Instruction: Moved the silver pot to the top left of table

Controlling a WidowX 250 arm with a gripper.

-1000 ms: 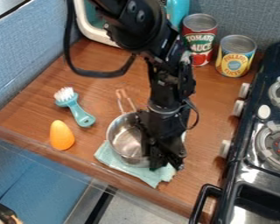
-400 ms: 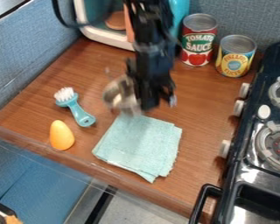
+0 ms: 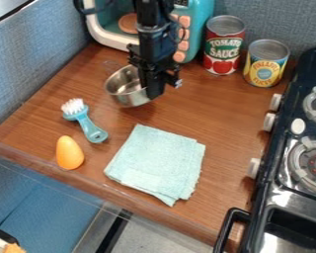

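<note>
Blue-grey fabric walls (image 3: 38, 59) met behind a brown wooden counter (image 3: 226, 118), whose front edge ran slantwise down toward the lower right of the view. Along the right stood a black toy stove (image 3: 286, 197) with round metal burners, the nearer one red at its middle, pale knobs (image 3: 253, 168) down its side and a black handle (image 3: 230, 225) sticking out at the front. At the back sat a teal toy microwave (image 3: 195, 29) with a white-framed opening, a brownish disc (image 3: 129, 23) inside and a column of salmon-coloured buttons (image 3: 182, 33). The black arm (image 3: 149, 32) came in from the top edge and hung down in front of it. A light teal cloth (image 3: 157, 163) lay folded on the wood, toward the front. The silver pot (image 3: 124, 94) was upright in the upper left part of the counter, just before the microwave, and the claw (image 3: 154, 93) was clamped on the side of it toward the stove. Two tins stood near each other at the back, a taller red one (image 3: 223, 47) and a shorter yellow one (image 3: 265, 66). On the left lay a teal brush (image 3: 88, 123) with white bristles, and near its handle, closer to the front edge, was an orange egg-shaped piece (image 3: 69, 153).
</note>
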